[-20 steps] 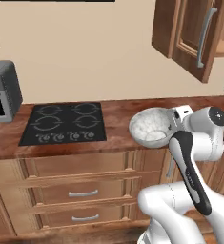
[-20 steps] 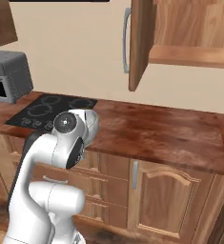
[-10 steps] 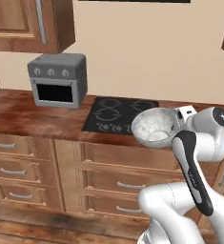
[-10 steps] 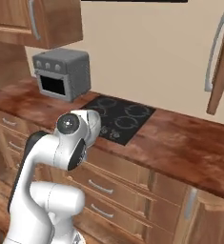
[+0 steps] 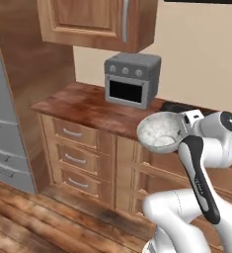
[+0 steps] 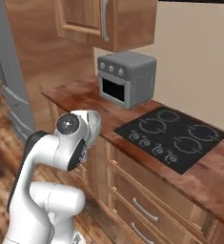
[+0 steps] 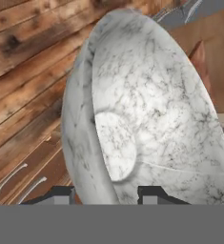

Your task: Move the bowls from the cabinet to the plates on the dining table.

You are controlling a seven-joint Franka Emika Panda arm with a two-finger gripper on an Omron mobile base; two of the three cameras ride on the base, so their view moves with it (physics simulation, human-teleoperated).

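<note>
A pale grey-white speckled bowl [image 5: 159, 132] hangs in the air in front of the counter drawers, tipped on its side with its hollow facing the left base camera. My gripper [image 5: 186, 122] is shut on its rim at the right side. In the hand view the bowl [image 7: 147, 109] is very close. Its rim runs down between my two fingertips, where the gripper [image 7: 106, 195] pinches it. My white arm [image 6: 70, 138] stands in front of the counter in the right base view and hides most of the bowl there.
A grey toaster oven [image 5: 132, 79] sits on the wooden counter [image 5: 83, 106] under a closed wall cupboard [image 5: 97, 20]. A black stovetop [image 6: 173, 136] lies to its right. A grey fridge [image 5: 4, 123] stands at the far left. Plank floor [image 5: 23, 222] stretches below.
The whole picture has swept across: the base has turned left, bringing the fridge into view. The bowl stays in my gripper at the same height.
</note>
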